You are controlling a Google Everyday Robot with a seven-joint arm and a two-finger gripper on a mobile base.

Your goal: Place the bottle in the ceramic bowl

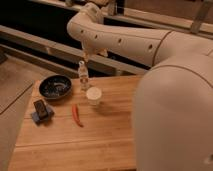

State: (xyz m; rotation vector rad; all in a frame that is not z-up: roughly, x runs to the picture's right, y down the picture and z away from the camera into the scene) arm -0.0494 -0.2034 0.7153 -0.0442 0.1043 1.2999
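Note:
The bottle (83, 76) is small, pale and clear with a white cap. It stands upright near the back edge of the wooden table (105, 140). The ceramic bowl (55, 86) is dark and shallow and sits just left of the bottle, apart from it. My gripper (89, 54) hangs from the white arm well above the height of the bottle's cap, clear of it. It does not touch the bottle.
A white cup (93, 95) stands just right of and in front of the bottle. A red chilli (76, 114) lies in front of the bowl. A small dark block on a grey-blue base (41, 110) sits at the left edge. My arm's bulky white body (175, 110) covers the right side.

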